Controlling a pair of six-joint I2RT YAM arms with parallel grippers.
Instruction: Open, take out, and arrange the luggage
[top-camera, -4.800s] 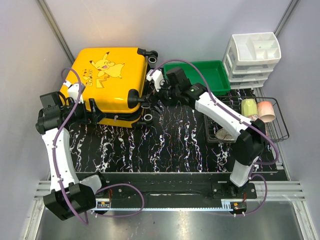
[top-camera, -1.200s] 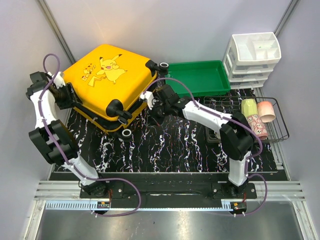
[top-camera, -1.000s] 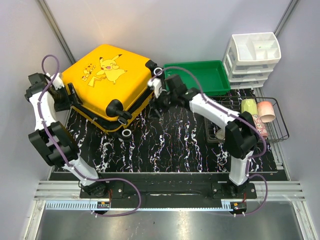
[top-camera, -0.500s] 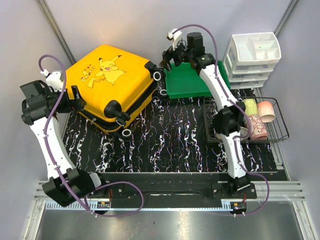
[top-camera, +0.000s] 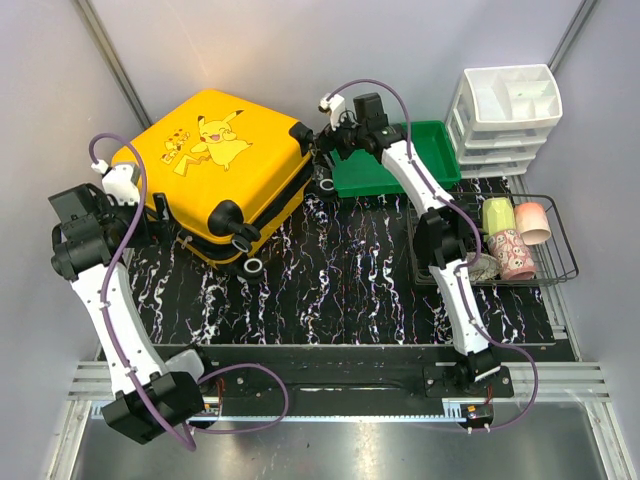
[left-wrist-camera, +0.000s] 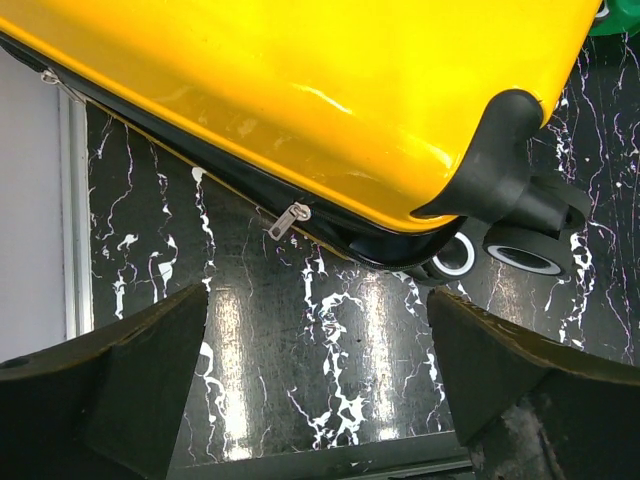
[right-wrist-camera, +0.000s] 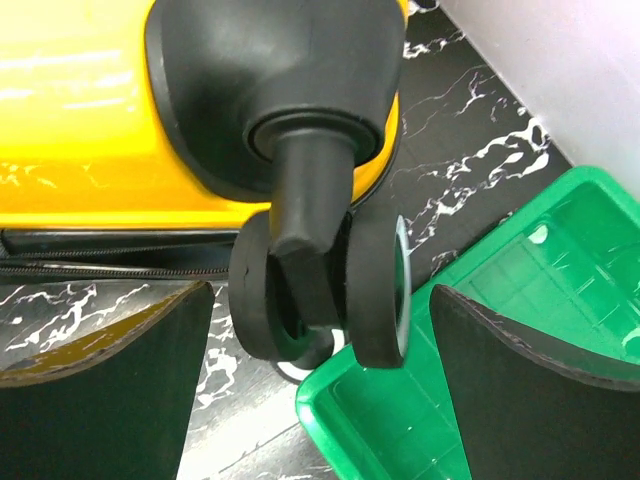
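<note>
Luggage (top-camera: 215, 170), a yellow hard-shell case printed with Pikachu, lies shut and cartoon side up at the far left of the marbled black bench (top-camera: 350, 280), turned at an angle with its wheels toward the middle. The left claw (top-camera: 160, 210) hangs at the case's left edge, spread wide and empty. Its wrist view shows the fingers (left-wrist-camera: 110, 380) well apart over the bench, with the case's dark seam and a silver zip pull (left-wrist-camera: 288, 218) beyond them. The right claw (top-camera: 328, 148) is at the far right corner of the case, also spread wide and gripping nothing. In its wrist view a black caster wheel (right-wrist-camera: 320, 300) sits between the fingers, just beside the corner of a green tray (top-camera: 400, 160).
</note>
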